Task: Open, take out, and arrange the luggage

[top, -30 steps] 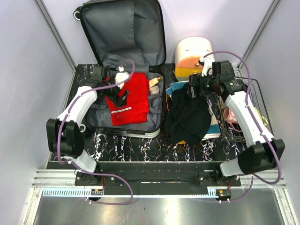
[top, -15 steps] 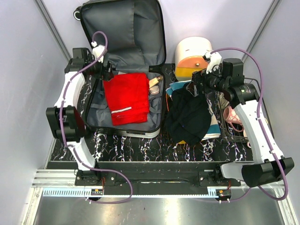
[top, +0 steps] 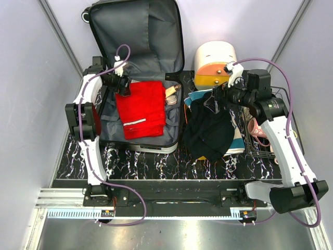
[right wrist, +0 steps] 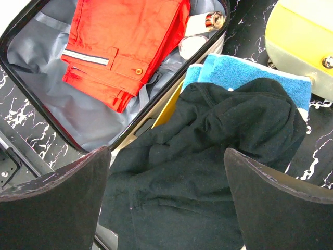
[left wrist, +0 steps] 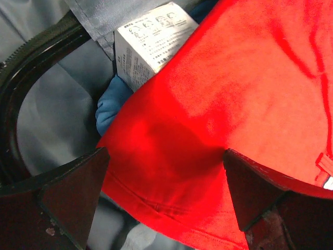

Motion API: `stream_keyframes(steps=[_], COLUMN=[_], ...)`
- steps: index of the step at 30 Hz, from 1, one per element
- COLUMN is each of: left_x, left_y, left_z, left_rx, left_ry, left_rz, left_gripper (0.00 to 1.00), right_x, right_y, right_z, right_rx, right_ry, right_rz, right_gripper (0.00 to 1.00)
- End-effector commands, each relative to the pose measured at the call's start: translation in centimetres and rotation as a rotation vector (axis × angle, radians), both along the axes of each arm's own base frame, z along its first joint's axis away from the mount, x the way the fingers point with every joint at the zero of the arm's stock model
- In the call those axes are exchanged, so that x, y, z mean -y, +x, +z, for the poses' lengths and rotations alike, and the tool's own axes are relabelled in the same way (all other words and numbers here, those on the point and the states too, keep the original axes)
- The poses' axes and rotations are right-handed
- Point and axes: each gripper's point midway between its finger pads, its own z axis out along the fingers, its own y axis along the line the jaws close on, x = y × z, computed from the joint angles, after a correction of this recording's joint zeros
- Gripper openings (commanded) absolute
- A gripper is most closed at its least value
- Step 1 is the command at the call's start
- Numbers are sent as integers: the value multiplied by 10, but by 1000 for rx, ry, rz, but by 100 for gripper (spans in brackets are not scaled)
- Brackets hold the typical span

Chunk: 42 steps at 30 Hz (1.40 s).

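Observation:
The luggage (top: pixel 138 36) lies open at the back left, its lid leaning on the wall and its grey lining (right wrist: pixel 78 112) showing. Folded red shorts (top: pixel 140 109) lie in its base. My left gripper (top: pixel 124 87) is open and low over the shorts' back-left corner (left wrist: pixel 250 104), one finger on each side of it (left wrist: pixel 166 203). A white printed box (left wrist: pixel 151 44) and a blue cloth (left wrist: pixel 112 101) lie under that corner. My right gripper (top: pixel 216 99) is open and empty above a black garment (top: pixel 210 130), which fills the space between its fingers (right wrist: pixel 166 203).
The black garment (right wrist: pixel 208 156) lies on a blue towel (right wrist: pixel 244 73) and a yellow tray (right wrist: pixel 169 104) right of the case. A white-and-orange rounded box (top: pixel 214 65) stands behind. A wire basket (top: pixel 270 125) holding a pink cup (top: pixel 256 127) is at far right. A small bottle (top: pixel 173 94) lies beside the shorts.
My left gripper swung from over the shorts to the case's back-left corner, then came back to the shorts' back-left corner. The shorts now lie flat. The right gripper rose a little and moved slightly sideways.

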Motion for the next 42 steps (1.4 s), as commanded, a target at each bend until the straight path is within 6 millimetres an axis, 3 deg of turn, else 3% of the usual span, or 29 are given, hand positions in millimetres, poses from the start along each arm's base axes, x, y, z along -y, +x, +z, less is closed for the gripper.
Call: stream_keyframes(steps=[1,3,5,6,7,8,9,10,11,13,14,16,17,18,19,20,21,22,24,25,27,28,30,32,33,38,42], left_x=[3,7,12,17,20,23,30,32,38,46,49,61,68,69,77,79,80,86,89,93,97,99,101,103,103,106,107], left_y=[14,11,7,4,1,-3,-10,-15,-22,-38,-48,-67,-80,-88,-103,-109,-118,-131,-145,-155,-165,-172,-180,-190,-193,-211,-217], left_z=[-8,-13,-4,1,7,25,31,39,64,73,95,96,119,108,131,132,117,132,122,131,128,134,129,129,129,128,124], left_rx=[7,-10,8,13,25,68,81,101,171,199,270,299,383,396,480,536,547,619,660,698,720,754,769,798,805,853,871], left_ry=[23,12,5,-14,-21,-21,-34,-32,-11,6,41,70,102,125,156,203,235,263,303,312,319,328,340,350,354,380,404], left_rz=[-21,-45,-78,-96,-113,-142,-175,-195,-240,-288,-328,-386,-424,-438,-467,-508,-528,-556,-615,-636,-675,-699,-726,-753,-762,-809,-833], left_gripper=[95,85,71,56,50,44,28,23,17,0,0,0,0,0,0,0,0,0,0,0,0,0,0,0,0,0,0], right_x=[-1,1,4,4,5,5,5,4,4,1,0,-5,-7,-10,-15,-18,-22,-28,-41,-51,-76,-88,-116,-136,-154,-198,-229], right_y=[-3,-4,-5,-6,-7,-7,-7,-7,-6,-3,-1,3,5,11,13,15,23,29,40,43,46,51,49,59,61,70,70], right_z=[21,22,24,24,25,25,25,27,28,32,33,35,36,39,34,34,41,30,38,25,31,18,19,10,2,-10,-44], right_rx=[78,82,92,98,105,108,115,119,126,146,152,178,188,221,221,239,303,304,430,441,599,613,730,815,821,842,839], right_ry=[11,-1,-9,-16,-18,-20,-26,-26,-29,-33,-33,-29,-27,-22,-14,-11,-8,-9,-24,-26,-53,-67,-104,-143,-143,-104,-132], right_rz=[21,20,10,12,14,13,22,29,33,57,66,99,112,124,151,169,182,204,269,312,418,459,562,619,655,741,823], right_gripper=[100,100,100,100,100,100,100,100,100,100,100,100,100,100,100,99,100,100,100,100,100,100,100,100,100,100,100])
